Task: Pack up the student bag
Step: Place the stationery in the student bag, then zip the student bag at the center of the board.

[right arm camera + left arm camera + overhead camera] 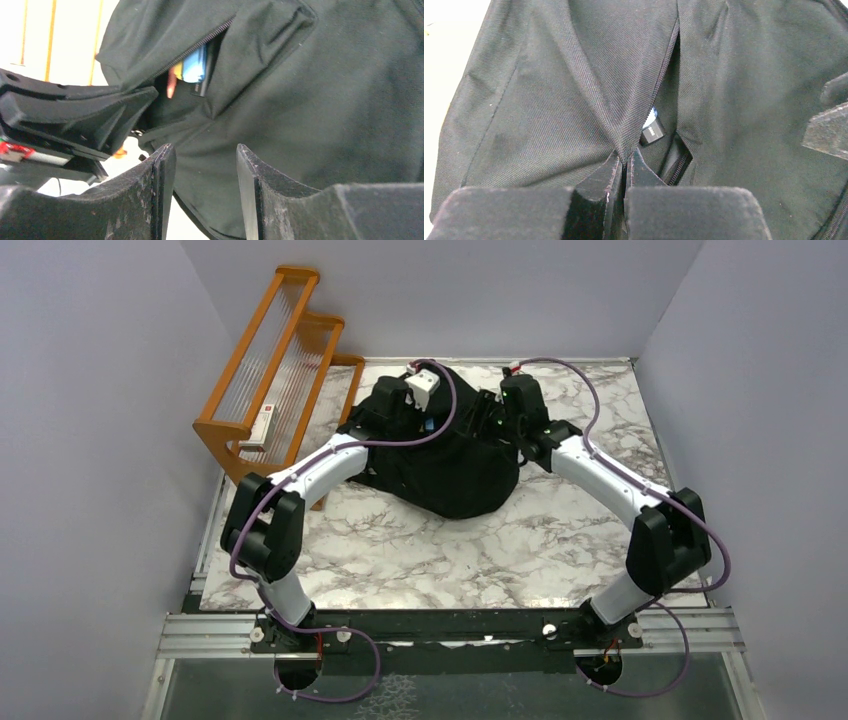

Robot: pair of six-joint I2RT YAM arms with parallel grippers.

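While the left gripper (625, 167) pinched a fold of the student bag (539, 110), the right gripper (205, 172) faced the zip opening (197, 47), jaws parted.

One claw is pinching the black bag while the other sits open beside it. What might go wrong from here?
The left gripper holds only a thin fold of the backpack beside the zip; it may slip free and the opening sag shut. The blue item sits at the pocket's mouth and might tumble out. The open right gripper is close enough to snag cloth.
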